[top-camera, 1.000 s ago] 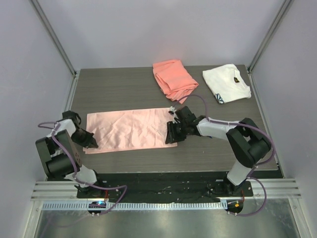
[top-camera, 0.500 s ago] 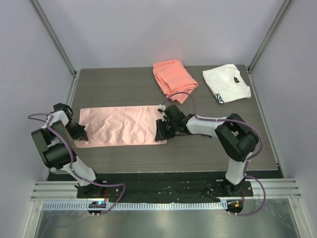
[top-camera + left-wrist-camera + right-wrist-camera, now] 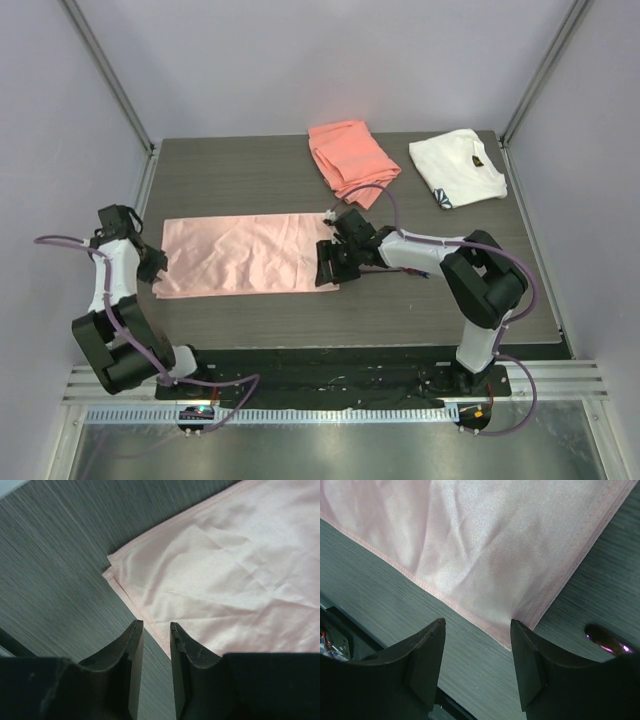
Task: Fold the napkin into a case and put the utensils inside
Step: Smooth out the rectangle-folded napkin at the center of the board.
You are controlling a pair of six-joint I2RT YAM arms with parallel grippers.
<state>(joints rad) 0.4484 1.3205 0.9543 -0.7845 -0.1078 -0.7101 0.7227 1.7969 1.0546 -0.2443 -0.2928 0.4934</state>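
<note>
Napkin (image 3: 245, 253): pale pink, lying flat as an oblong on the counter (image 3: 250, 180), left of centre.
Left pincer (image 3: 156, 625): fingers a sliver apart, gripping nothing, at the napkin's left edge.
Right pincer (image 3: 477, 625): spread wide above the napkin's near right corner.
Utensil (image 3: 606, 639): purple tip just right of that corner.

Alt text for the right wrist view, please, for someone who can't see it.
A corner of the thin, glossy pale-pink napkin lies flat on the dark wood-grain table, reaching in between the open jaws of the right gripper. A shiny purple metal utensil tip peeks in at the lower right edge.
</note>
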